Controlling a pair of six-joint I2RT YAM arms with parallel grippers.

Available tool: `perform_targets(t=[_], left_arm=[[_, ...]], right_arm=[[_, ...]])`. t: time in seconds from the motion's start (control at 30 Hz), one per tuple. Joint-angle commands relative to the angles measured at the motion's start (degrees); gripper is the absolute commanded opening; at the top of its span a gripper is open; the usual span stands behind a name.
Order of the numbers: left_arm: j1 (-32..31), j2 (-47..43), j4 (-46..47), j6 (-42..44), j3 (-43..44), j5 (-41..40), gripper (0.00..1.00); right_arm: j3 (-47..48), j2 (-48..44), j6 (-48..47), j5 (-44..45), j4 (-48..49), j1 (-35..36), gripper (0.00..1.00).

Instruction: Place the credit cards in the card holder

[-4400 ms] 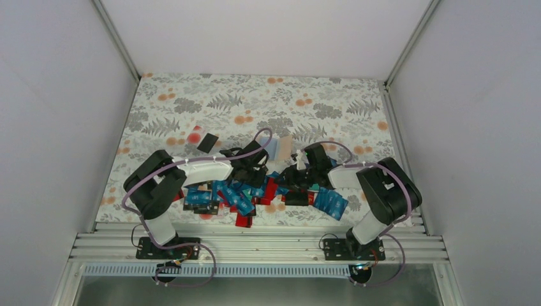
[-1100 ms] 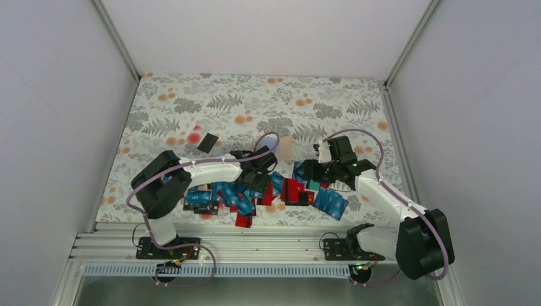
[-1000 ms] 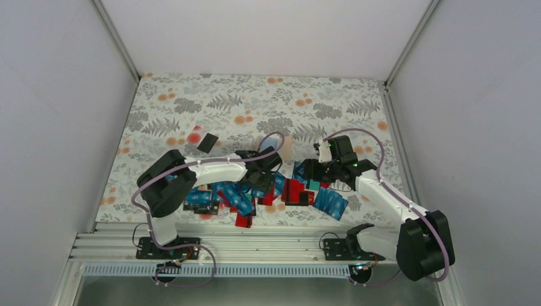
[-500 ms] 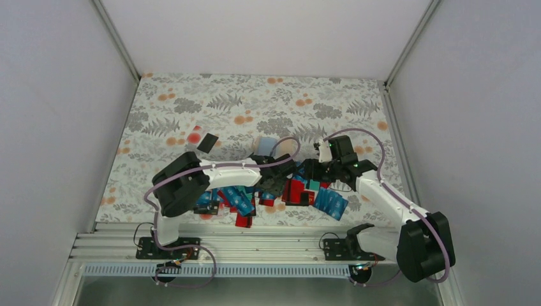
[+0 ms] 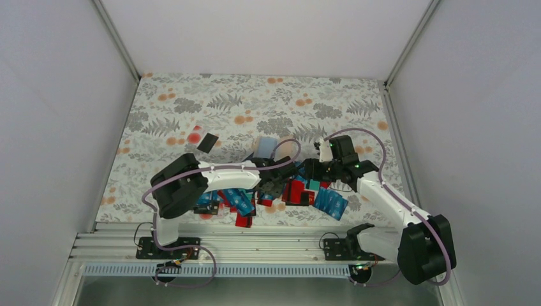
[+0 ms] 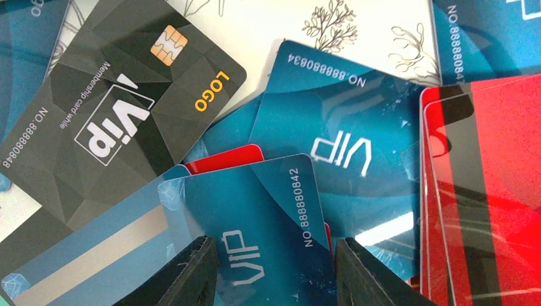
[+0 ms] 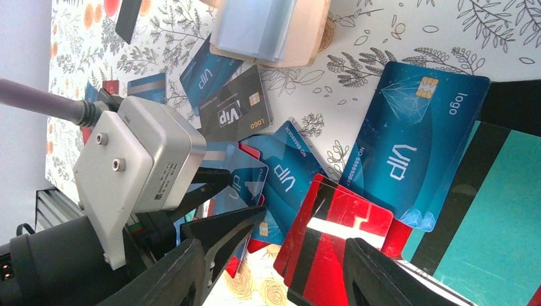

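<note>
Many glossy flat credit cards (image 5: 328,201); left gripper (image 6: 273,250) spread astride blue card (image 6: 268,217); right gripper (image 7: 274,250) spread.

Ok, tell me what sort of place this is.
Probably a lab test booth for robot trials: plain white walls box in the table, two arms are bolted to an aluminium rail, and the cards are dummy VIP samples.

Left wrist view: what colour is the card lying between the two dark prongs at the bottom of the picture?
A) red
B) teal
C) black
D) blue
D: a blue card printed VIP lies between the tips of the left gripper; the black card sits further up on the left, and the red cards are off to the right.
</note>
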Motion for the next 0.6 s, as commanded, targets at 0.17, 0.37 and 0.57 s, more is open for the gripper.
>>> perform_targets(t=[0.17, 0.37, 0.57], left_arm=[[0.29, -6.47, 1.92, -0.56, -3.76, 6.06, 0.46], [0.92, -10.26, 3.83, -0.55, -5.64, 8.15, 0.46], [1.02, -12.84, 0.58, -2.35, -7.06, 6.64, 0.51]], right_arm=[[0.52, -2.22, 0.14, -2.67, 0.31, -0.14, 0.56], [-0.83, -2.05, 0.77, -5.25, 1.50, -0.12, 0.56], [-5.64, -1.56, 4.43, -11.44, 6.35, 0.44, 0.57]])
